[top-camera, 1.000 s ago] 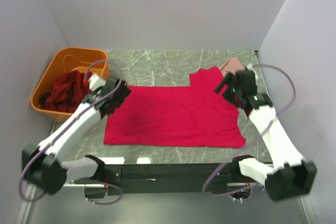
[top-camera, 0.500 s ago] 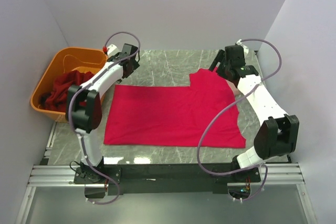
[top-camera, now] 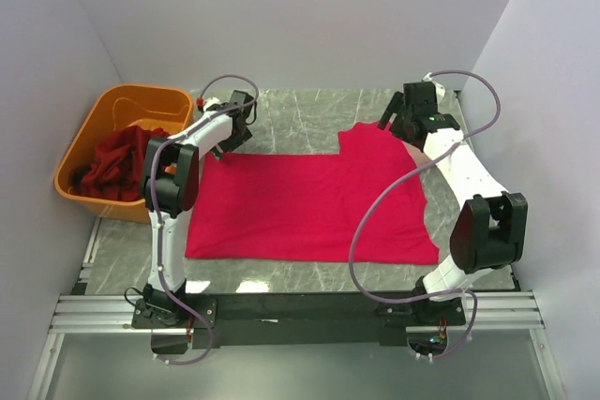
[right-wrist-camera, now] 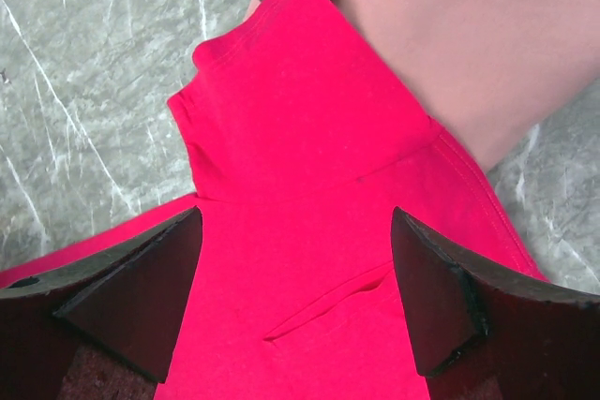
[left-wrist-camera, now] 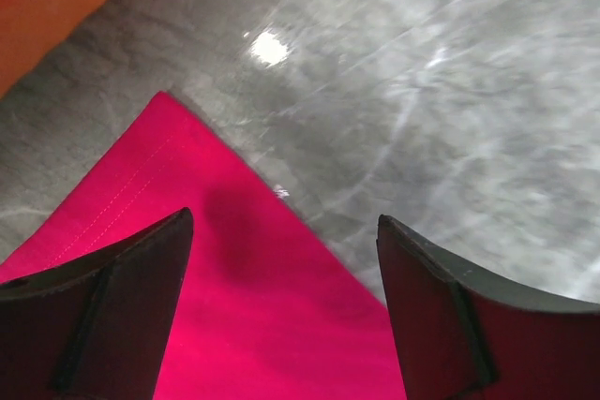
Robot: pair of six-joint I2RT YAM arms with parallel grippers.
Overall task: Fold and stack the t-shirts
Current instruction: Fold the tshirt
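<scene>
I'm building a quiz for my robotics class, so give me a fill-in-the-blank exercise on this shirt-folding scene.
1. The dark maroon shirts sit in the ____ tub.
2. The left pincer hovers over a ____ of the crimson-pink t-shirt.
3. The right pincer hovers over that t-shirt's ____, beside the pale salmon-pink shirt.
4. Both pincers are ____, holding nothing.
Missing words: orange; corner; sleeve; open.

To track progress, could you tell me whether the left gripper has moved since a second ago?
Yes. The left gripper moved toward the far wall, from beside the orange tub's middle to its far end, above the crimson t-shirt's corner.
</scene>
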